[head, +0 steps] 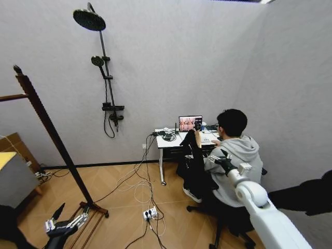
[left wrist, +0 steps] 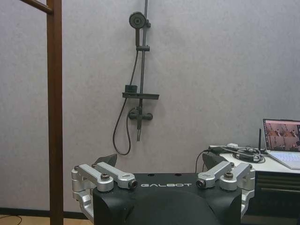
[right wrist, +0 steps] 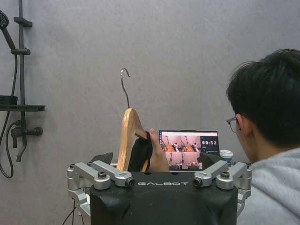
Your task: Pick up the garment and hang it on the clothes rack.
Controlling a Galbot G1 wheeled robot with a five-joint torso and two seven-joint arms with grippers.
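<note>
The garment (head: 194, 163), black on a wooden hanger (right wrist: 129, 136), hangs right of centre in the head view, held up by a seated person's hand (right wrist: 157, 157) in front of the tabletop (head: 171, 140). The right end effector (head: 224, 162) reaches toward it with fingers spread wide, gripping nothing. The rack (head: 49, 129) stands at far left, and the left end effector (head: 65, 220) sits low at lower left, wide open and empty.

I see pale grey walls (head: 207, 62) meeting in a corner, with a black shower set (head: 104, 67) mounted on the far one. A white desk (head: 174, 140) with a laptop (head: 190, 123) stands against it. Cables and a power strip (head: 150, 213) lie on the wood floor (head: 124, 218).
</note>
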